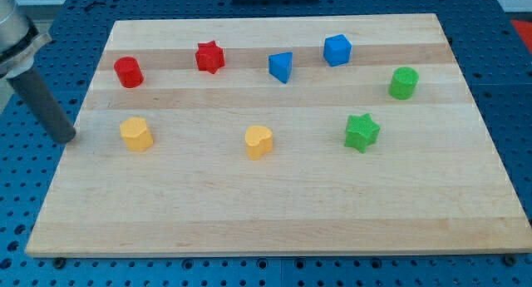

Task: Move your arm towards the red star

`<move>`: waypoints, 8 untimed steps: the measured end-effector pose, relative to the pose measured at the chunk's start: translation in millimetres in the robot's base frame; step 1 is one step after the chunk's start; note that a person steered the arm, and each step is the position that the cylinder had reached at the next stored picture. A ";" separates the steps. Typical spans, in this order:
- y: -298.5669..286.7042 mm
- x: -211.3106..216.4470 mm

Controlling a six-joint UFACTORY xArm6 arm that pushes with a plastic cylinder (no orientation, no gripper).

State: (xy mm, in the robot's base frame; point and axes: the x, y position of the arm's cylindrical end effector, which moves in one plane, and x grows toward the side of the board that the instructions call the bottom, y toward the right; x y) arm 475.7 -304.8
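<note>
Bench [274, 212]: wooden board. My tip [68, 139] sits at the view's left edge, just left of the yellow block [136, 134]; plain rod tool, nothing grasped. Red star [209, 56] lies at top left, right of the red cylinder [129, 72]. Judged light, rigid, slides easily; push a flat between points.
</note>
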 end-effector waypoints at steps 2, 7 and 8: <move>-0.2 57.7; 6.1 -17.5; 3.3 -26.6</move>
State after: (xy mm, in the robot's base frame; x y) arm 449.1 -301.6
